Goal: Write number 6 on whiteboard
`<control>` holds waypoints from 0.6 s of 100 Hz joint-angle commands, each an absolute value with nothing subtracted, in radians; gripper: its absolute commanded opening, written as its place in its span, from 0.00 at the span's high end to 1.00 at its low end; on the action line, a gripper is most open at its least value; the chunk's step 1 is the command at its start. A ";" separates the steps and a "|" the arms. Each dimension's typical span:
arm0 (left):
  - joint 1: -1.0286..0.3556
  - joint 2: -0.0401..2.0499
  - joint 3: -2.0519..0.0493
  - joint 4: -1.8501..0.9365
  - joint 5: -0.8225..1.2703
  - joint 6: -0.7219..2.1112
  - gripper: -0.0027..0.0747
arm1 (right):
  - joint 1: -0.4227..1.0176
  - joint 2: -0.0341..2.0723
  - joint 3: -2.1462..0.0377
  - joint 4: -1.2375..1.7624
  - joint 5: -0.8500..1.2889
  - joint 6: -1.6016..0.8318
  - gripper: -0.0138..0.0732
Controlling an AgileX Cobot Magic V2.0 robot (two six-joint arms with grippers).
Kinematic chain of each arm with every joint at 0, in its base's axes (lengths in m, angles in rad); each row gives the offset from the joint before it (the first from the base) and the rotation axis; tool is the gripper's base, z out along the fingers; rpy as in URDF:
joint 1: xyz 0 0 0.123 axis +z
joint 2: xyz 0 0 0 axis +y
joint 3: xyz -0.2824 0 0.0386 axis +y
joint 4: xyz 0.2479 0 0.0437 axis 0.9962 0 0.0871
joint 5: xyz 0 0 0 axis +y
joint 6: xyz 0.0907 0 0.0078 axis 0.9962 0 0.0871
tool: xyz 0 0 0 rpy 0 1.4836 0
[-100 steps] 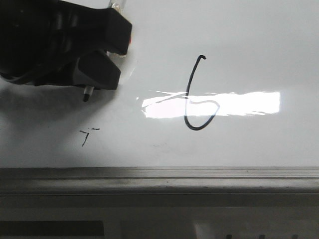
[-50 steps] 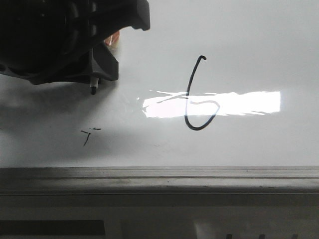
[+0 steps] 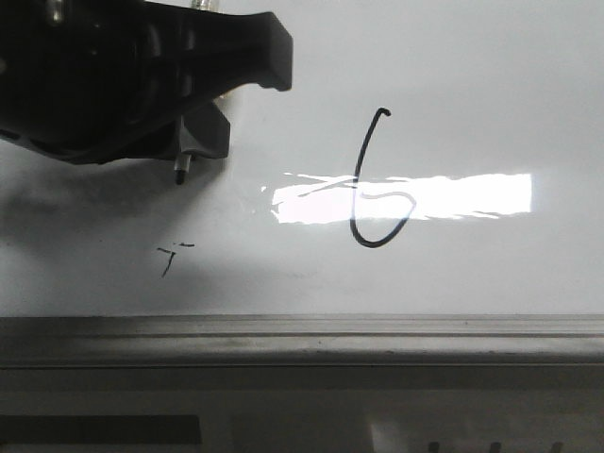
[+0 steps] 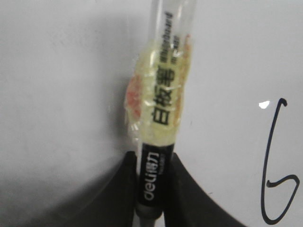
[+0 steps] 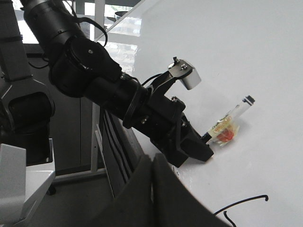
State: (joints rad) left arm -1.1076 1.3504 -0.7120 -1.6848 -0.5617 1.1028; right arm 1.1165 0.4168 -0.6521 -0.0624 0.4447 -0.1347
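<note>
Whiteboard (image 3: 453, 85) fills the front view, glossy white with a bright rectangular glare across its middle and a grey metal ledge (image 3: 302, 340) along its near edge. Left gripper (image 3: 193, 127) hangs over the board's far-left part, its fingers clenched on a whiteboard marker (image 4: 163, 118) with yellowish tape around the barrel, tip pointing toward the ledge. Right gripper (image 5: 154, 189) shows only as dark fingers pressed together, nothing between them. The number 6 (image 3: 373, 179) stands near the board's centre, its loop crossing the glare. A small scribble (image 3: 172, 257) lies near the ledge, below the marker tip.
</note>
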 commanded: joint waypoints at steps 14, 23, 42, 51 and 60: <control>-1.108 1.384 -0.706 -1.733 -0.554 1.098 0.99 | 1.108 0.423 -0.683 -0.067 0.371 -0.138 0.92; -1.143 1.378 -0.706 -1.735 -0.561 1.098 0.99 | 1.108 0.423 -0.683 -0.066 0.371 -0.138 0.92; -1.165 1.378 -0.706 -1.774 -0.576 1.098 0.99 | 1.108 0.423 -0.683 -0.066 0.367 -0.138 0.92; -1.165 1.378 -0.706 -1.774 -0.619 1.098 0.99 | 1.108 0.423 -0.683 -0.066 0.363 -0.138 0.92; -1.154 1.378 -0.706 -1.774 -0.630 1.098 0.99 | 1.108 0.423 -0.683 -0.066 0.359 -0.138 0.92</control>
